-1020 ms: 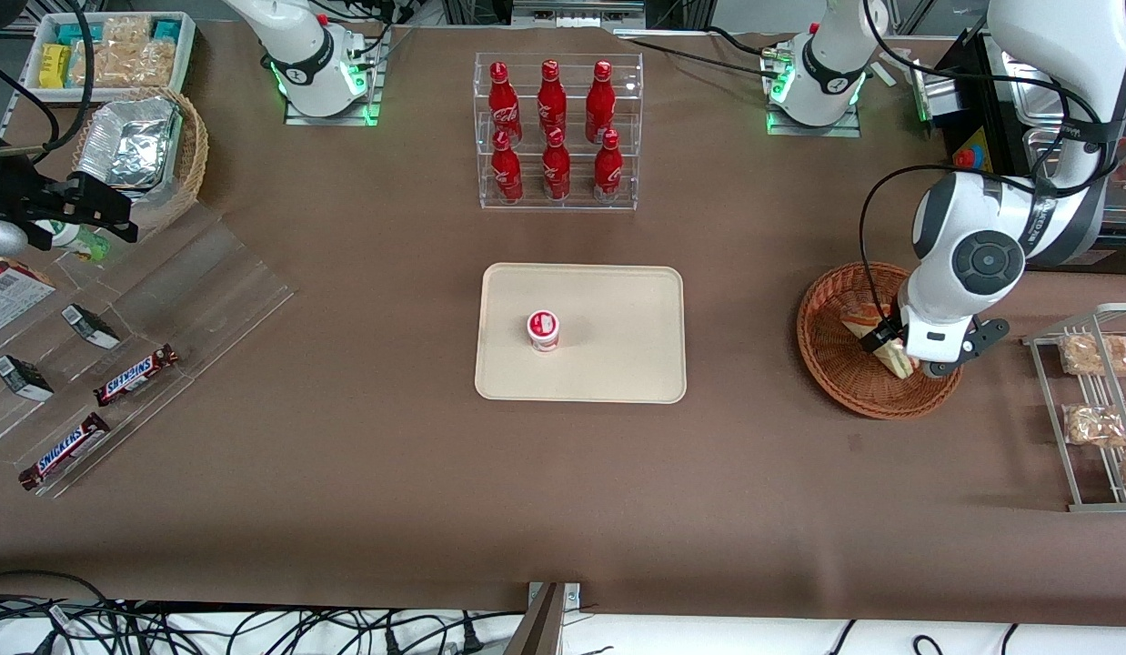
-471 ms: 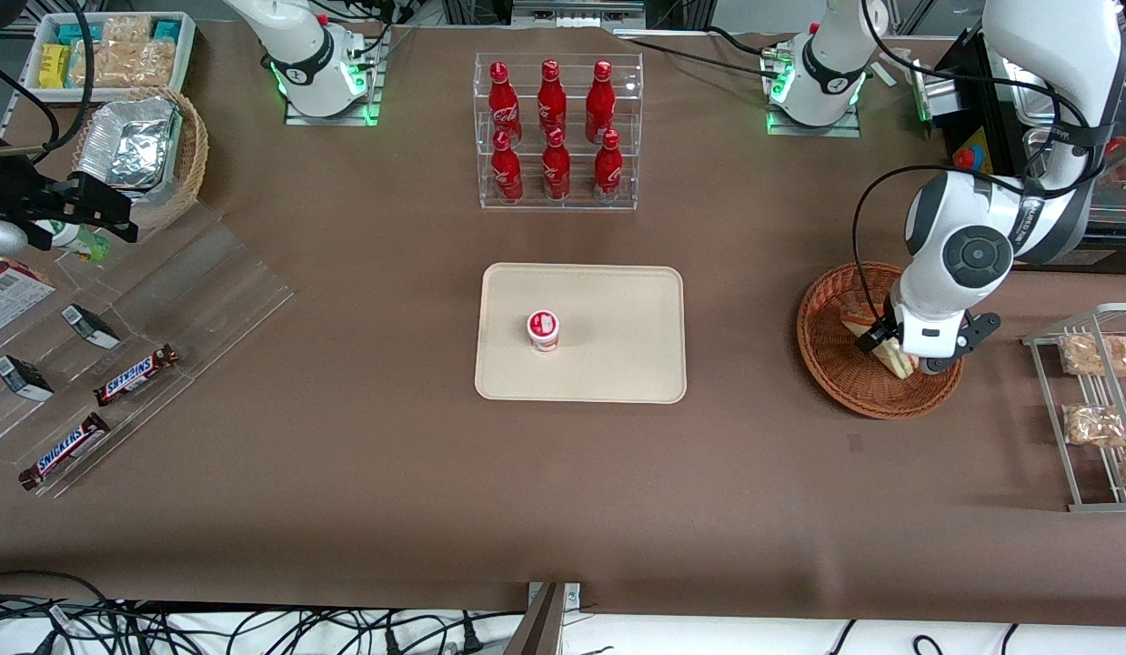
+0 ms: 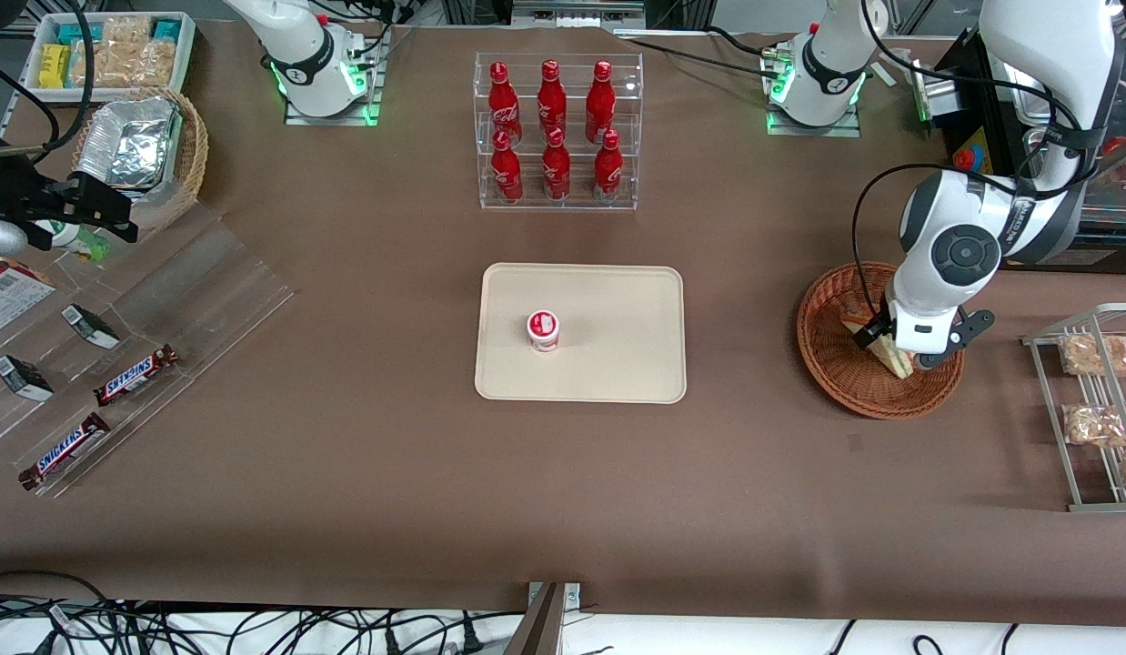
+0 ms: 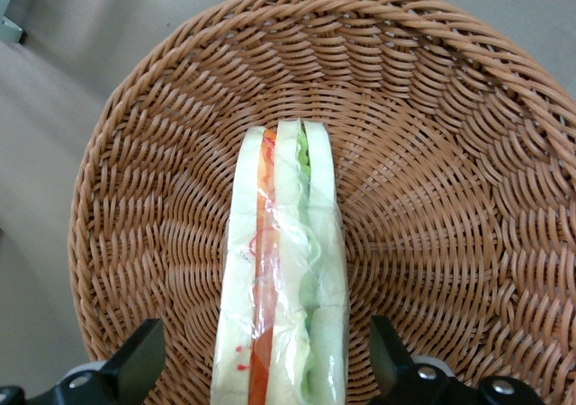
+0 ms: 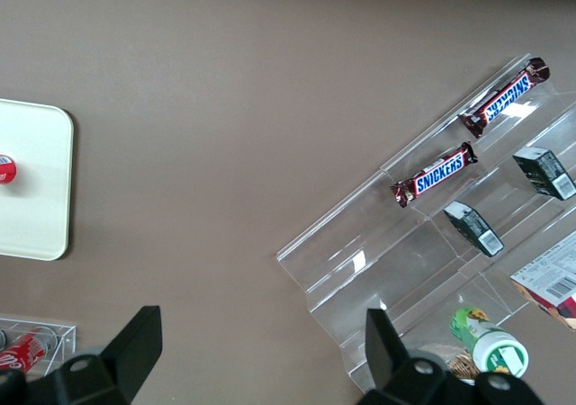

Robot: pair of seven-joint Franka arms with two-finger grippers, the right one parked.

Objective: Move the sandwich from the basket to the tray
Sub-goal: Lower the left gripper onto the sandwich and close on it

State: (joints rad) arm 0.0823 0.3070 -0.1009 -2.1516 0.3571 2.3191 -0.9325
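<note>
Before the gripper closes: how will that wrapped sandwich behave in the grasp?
Probably soft: the sandwich is white bread with filling, so it may squash between the fingers of the open gripper straddling it. Its clear wrap looks glossy and loose, so it could slip. It stands on edge in the basket, so a sideways nudge might tip it.

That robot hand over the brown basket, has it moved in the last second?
Yes. The hand has drifted slightly toward the tray, farther from the camera, within the basket, fingers open around the sandwich.

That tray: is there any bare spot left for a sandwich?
Yes. The tray is bare all around the small red-lidded cup. The gripper is open astride the sandwich in the basket.
</note>
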